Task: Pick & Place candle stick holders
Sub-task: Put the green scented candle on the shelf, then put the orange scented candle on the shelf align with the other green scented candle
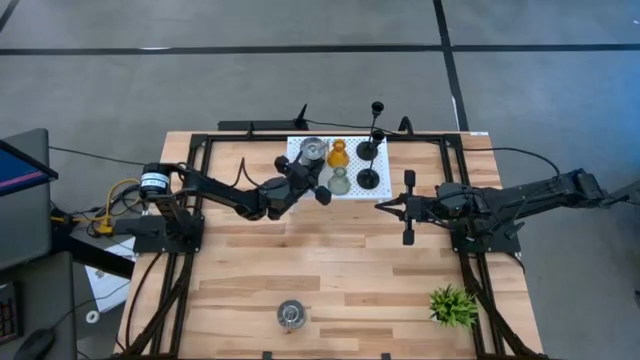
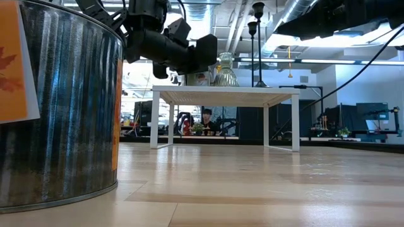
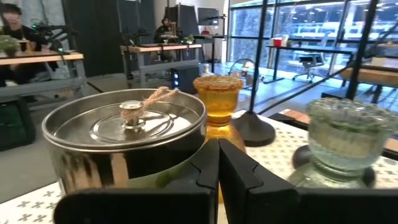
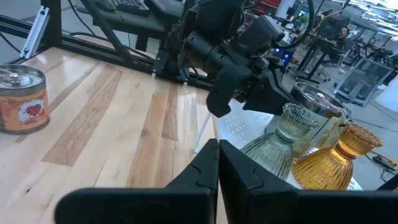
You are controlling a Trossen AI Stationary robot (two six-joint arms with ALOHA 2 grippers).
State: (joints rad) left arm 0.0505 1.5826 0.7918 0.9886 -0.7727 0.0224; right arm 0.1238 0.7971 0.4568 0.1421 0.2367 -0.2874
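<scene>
A white perforated stand [image 1: 300,145] at the table's far middle bears a silvery jar-like holder [image 1: 313,150], an amber glass holder [image 1: 338,153], a grey-green holder [image 1: 340,181] and two black thin-stemmed holders [image 1: 368,150] [image 1: 369,179], each on its base. My left gripper [image 1: 322,194] is shut and hovers level over the stand's near left part, its tip [image 3: 217,163] beside the jar [image 3: 124,134] and short of the amber holder [image 3: 217,96]. My right gripper [image 1: 383,205] is shut on nothing, right of the stand. A second silvery jar [image 1: 291,316] stands near the front edge. My left gripper's shut fingers [image 3: 205,165] lie level right beside the silvery jar's side wall [image 3: 180,155], on the side facing the grey-green holder [image 4: 283,134]. I cannot tell whether they touch the wall. The jar stands upright on the stand.
A spiky green plant [image 1: 453,305] stands at the near right. The near jar [image 2: 60,107] fills the low view's left. Dark frame rails [image 1: 200,150] run along the table's far, left and right edges. Bare wood [image 1: 340,260] lies between the stand and the near jar.
</scene>
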